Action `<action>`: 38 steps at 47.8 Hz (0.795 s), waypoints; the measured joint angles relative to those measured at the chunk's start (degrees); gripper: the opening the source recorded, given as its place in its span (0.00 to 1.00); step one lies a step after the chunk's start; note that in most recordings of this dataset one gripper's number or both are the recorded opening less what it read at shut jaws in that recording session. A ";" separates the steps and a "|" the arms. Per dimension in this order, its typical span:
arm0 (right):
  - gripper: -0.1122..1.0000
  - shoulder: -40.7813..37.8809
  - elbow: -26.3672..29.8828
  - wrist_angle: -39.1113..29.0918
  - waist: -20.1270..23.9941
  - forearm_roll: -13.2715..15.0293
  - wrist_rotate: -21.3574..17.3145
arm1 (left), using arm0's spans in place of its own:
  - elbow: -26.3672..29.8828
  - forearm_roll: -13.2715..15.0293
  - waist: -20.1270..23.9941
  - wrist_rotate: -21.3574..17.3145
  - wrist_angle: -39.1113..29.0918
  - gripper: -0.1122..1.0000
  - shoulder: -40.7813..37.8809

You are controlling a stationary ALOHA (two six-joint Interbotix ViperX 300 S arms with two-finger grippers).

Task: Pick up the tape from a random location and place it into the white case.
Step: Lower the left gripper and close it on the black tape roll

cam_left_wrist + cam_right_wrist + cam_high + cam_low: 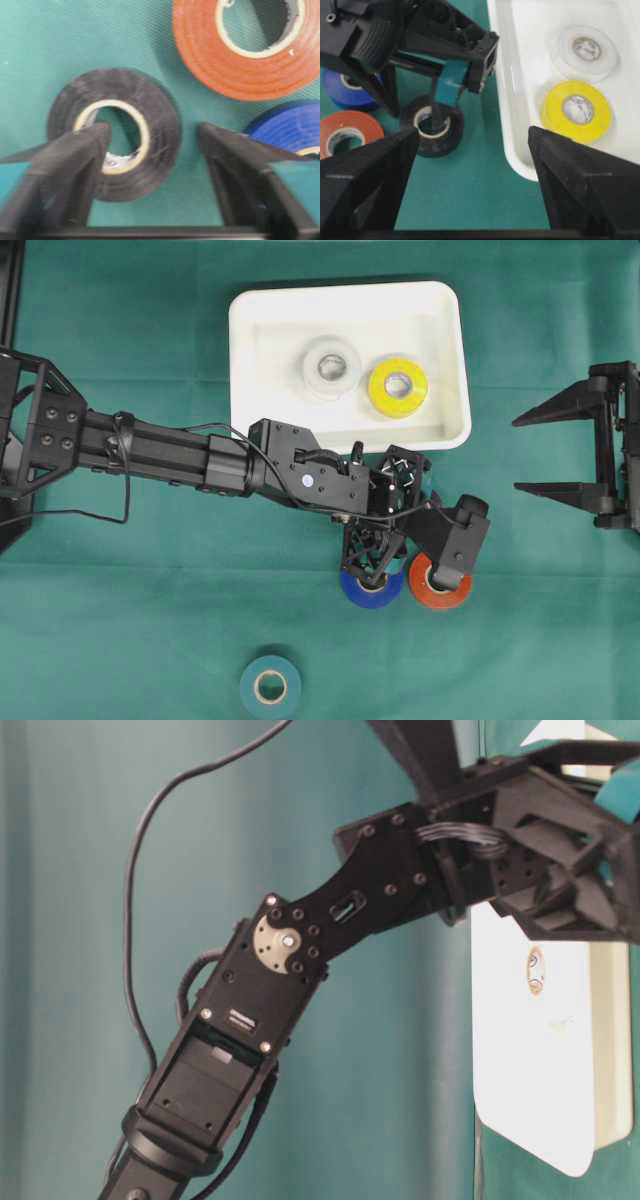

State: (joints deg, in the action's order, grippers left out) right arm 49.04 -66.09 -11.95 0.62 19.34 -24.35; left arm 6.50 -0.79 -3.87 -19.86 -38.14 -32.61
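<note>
My left claw [150, 150] straddles the black tape roll [155, 125], one finger in its core, jaws apart, ungripped; overhead, my arm hides it. It lies beside the white rectangular plastic case [445, 360]. My right claw [560, 455] gapes, empty.

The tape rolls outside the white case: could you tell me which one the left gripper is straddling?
The black roll: one finger of the left gripper sits in its core, the other outside its wall. The orange, blue and green rolls lie free.
</note>
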 measured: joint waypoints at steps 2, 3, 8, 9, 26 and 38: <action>0.85 0.00 -0.09 0.00 0.00 -0.09 0.00 | 0.00 0.00 -0.26 -0.53 -0.26 0.54 0.00; 0.85 0.00 -0.09 0.00 0.00 0.00 0.00 | 0.00 -0.09 -0.35 -0.62 -0.44 0.49 0.00; 0.85 0.00 -0.09 0.00 0.00 0.00 0.00 | 0.09 -0.26 -0.79 -1.67 -1.49 0.27 0.00; 0.85 0.00 -0.09 0.00 0.00 0.00 0.00 | 0.09 -0.26 -0.88 -1.58 -1.76 0.26 0.09; 0.85 0.00 -0.09 0.18 0.00 -0.09 0.00 | 0.44 -0.26 -0.79 -1.85 -2.55 0.26 0.00; 0.85 -0.09 -0.09 0.18 0.00 0.00 0.00 | 0.35 -0.18 -0.79 -1.85 -2.55 0.26 0.00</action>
State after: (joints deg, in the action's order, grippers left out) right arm 48.96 -66.18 -11.78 0.62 19.34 -24.35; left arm 6.86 -0.97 -4.66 -21.71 -40.69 -32.61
